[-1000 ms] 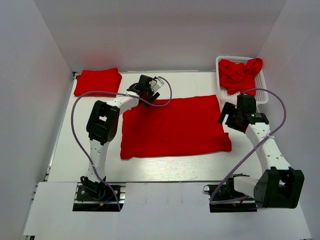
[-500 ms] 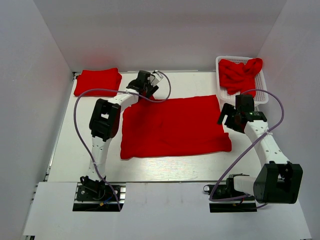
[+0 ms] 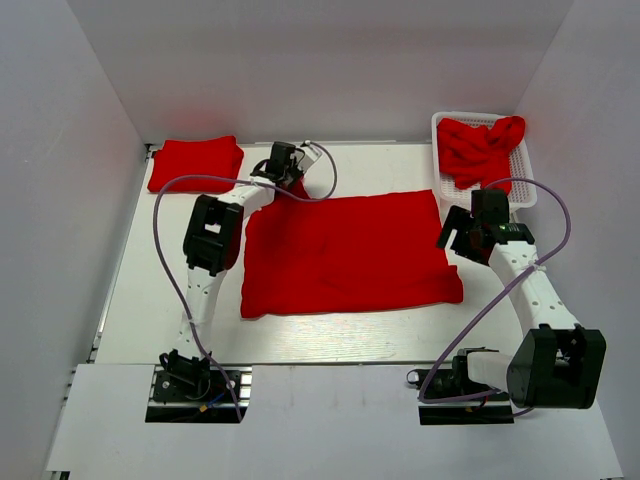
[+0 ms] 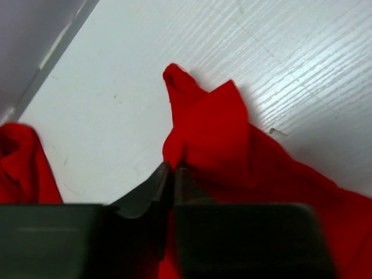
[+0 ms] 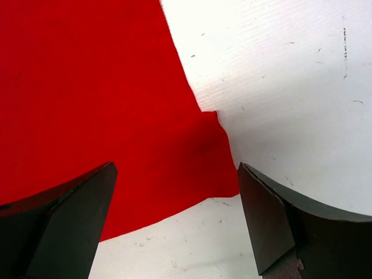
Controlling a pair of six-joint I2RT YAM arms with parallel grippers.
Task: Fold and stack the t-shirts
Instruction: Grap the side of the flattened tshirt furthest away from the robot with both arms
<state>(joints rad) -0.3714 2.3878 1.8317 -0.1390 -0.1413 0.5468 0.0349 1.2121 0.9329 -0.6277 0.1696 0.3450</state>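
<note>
Covering the middle of the white table (image 3: 400,330), the spread t-shirt (image 3: 350,255) lies flat, reaching from well inside the left edge towards the right edge. A white mesh basket (image 3: 522,185) sits at the far right corner with crumpled t-shirts (image 3: 480,145) heaped inside it, and a folded t-shirt (image 3: 195,162) rests at the far left corner. The left gripper (image 4: 171,168) is at the spread t-shirt's far left corner, its jaws pressed together on a raised peak of the red cloth. The right gripper (image 5: 175,167) hangs over the same garment's right edge, jaws spread wide above cloth and bare table.
</note>
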